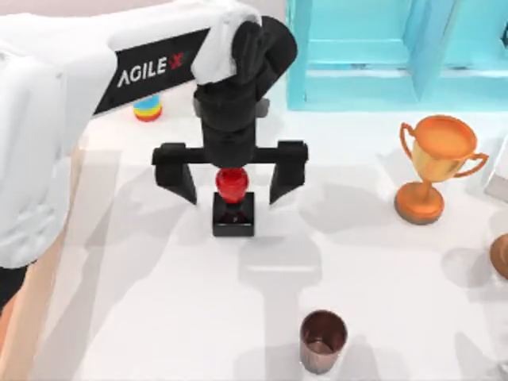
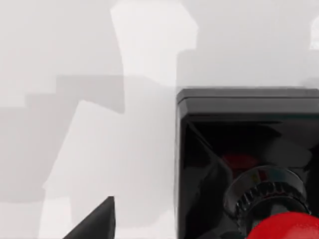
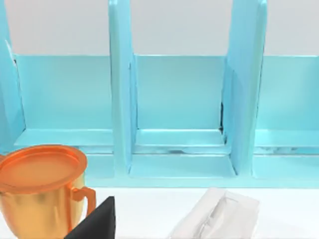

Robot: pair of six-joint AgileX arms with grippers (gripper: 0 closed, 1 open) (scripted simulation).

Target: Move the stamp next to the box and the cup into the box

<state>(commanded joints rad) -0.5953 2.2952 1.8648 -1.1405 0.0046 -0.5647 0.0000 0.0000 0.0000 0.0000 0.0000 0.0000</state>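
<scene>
The stamp, a black square base [image 1: 233, 217] with a red knob [image 1: 232, 184], stands left of the table's middle. My left gripper [image 1: 231, 178] hangs right over it, open, with one black finger [image 1: 175, 171] on each side of the knob and clear of it. In the left wrist view the stamp's glossy base [image 2: 239, 144] and red knob [image 2: 286, 226] are very close. The copper-brown cup [image 1: 322, 340] stands upright near the front edge, apart from the gripper. A light-brown strip at the table's left edge looks like the box [image 1: 48, 302], mostly covered by my left arm.
A turquoise shelf unit [image 1: 397, 48] lines the back. An orange trophy [image 1: 432, 167] stands at the right, a striped ring stack [image 1: 148, 108] at the back left. A white packet [image 3: 219, 214] lies before the shelf near the right gripper's dark fingertip [image 3: 94, 221].
</scene>
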